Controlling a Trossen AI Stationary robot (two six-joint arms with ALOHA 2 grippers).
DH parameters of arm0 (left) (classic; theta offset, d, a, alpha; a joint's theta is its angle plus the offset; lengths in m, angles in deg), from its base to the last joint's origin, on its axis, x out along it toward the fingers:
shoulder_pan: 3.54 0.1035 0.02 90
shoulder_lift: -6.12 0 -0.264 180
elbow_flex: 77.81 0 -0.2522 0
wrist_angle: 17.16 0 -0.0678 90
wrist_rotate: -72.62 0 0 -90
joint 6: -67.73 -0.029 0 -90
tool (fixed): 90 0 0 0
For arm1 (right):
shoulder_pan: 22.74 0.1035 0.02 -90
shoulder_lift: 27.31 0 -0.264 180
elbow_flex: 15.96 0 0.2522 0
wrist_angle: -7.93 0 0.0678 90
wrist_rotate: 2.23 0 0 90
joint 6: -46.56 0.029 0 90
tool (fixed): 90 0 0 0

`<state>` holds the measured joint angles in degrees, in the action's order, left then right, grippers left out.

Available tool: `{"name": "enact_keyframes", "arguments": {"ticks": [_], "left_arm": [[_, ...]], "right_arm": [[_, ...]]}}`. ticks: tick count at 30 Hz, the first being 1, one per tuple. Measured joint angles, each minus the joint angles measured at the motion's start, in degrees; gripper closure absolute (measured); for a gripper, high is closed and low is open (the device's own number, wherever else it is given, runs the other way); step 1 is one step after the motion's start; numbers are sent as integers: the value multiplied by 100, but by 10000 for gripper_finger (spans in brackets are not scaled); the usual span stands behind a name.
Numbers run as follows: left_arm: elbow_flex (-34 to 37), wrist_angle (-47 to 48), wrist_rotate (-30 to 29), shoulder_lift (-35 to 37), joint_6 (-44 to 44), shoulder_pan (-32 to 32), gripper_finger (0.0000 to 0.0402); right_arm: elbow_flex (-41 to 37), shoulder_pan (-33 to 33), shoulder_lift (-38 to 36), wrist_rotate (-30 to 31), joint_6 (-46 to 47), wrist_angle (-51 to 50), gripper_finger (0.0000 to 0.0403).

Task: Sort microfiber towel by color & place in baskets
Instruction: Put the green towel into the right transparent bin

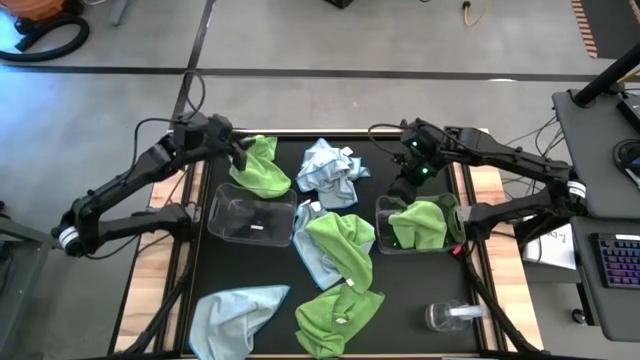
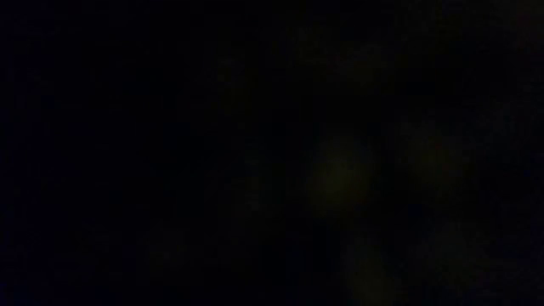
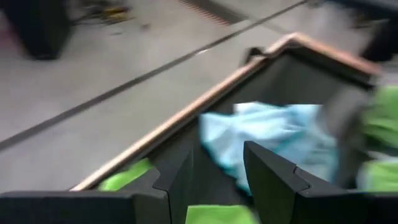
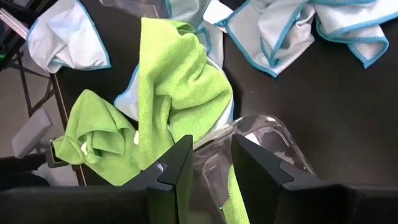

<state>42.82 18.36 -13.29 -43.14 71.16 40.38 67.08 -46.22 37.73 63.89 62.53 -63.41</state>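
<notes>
My left gripper [image 1: 243, 155] [image 3: 217, 155] stands open at the far left of the black mat, beside a lime green towel [image 1: 264, 166] lying there. A pale blue towel [image 1: 330, 172] [image 3: 273, 134] lies ahead of it. My right gripper [image 1: 403, 192] [image 4: 211, 146] hangs open over the far corner of the right basket [image 1: 380, 235] [image 4: 273, 127], which holds a green towel [image 1: 420, 225]. The left basket [image 1: 225, 215] is clear and holds no cloth. The low view is dark.
A green towel [image 1: 342, 245] [image 4: 177, 87] lies over a blue one [image 1: 308, 250] at the middle. Another green towel [image 1: 338, 315] and a blue towel [image 1: 235, 315] lie near the front edge. A small clear round container [image 1: 450, 316] sits at the front right.
</notes>
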Motion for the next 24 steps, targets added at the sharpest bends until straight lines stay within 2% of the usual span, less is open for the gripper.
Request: {"name": "enact_keyframes", "arguments": {"ticks": [12,16,24], "left_arm": [[-1452,2896,-1879,-1460,-140,0,274],[-1554,3246,-1831,-1848,-85,-1,274],[-1173,3260,-1686,-2541,-40,0,274]], "right_arm": [[-2,0,20,308,-154,-84,307],[-6,2,20,306,-162,-84,310],[-41,2,20,302,-162,-93,308]]}}
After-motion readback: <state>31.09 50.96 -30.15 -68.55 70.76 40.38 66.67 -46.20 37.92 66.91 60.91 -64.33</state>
